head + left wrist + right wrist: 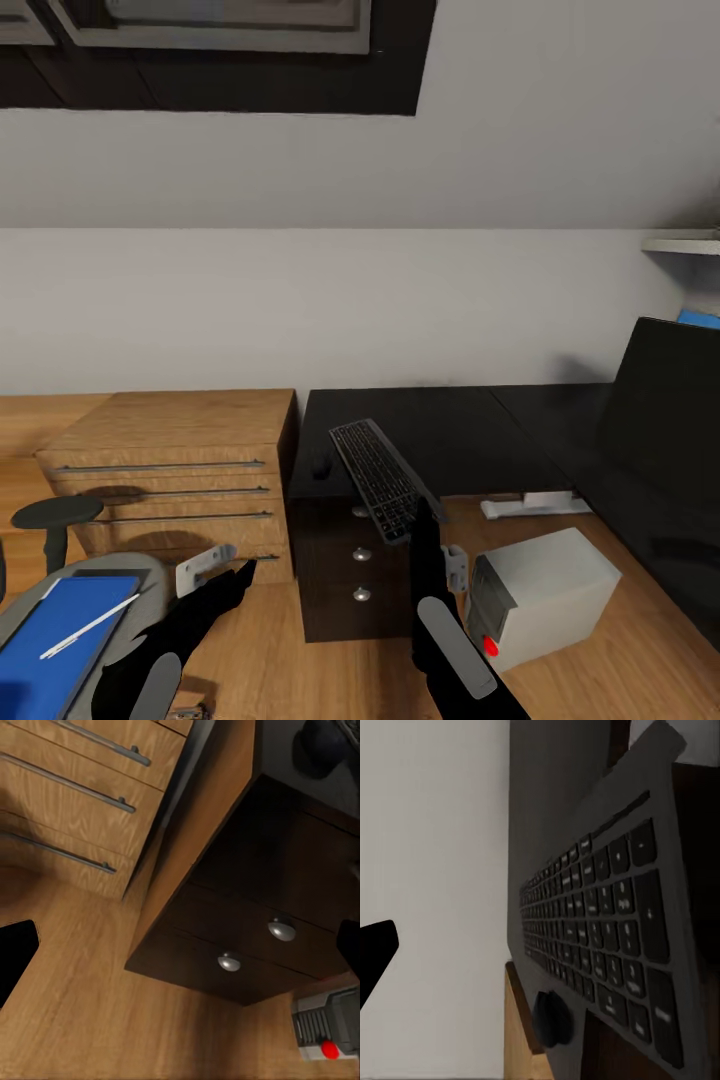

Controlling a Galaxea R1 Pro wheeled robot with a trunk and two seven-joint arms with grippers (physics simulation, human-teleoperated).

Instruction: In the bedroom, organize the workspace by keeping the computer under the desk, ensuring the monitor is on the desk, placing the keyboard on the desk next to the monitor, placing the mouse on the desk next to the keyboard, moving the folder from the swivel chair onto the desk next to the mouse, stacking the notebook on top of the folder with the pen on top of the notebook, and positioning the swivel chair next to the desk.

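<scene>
The keyboard lies askew on the black desk, its near end jutting past the front edge. Just left of it sits the mouse. My right gripper is open at that overhanging end; the right wrist view looks along the keyboard with the mouse beside it. The monitor stands at the right. The computer rests on the floor. The folder lies on the swivel chair with the pen on it. My left gripper hangs open. The notebook is out of view.
A light wooden drawer cabinet stands left of the desk, close behind the chair. The desk's black drawers with silver knobs sit between my two arms. A shelf is mounted on the wall at the far right.
</scene>
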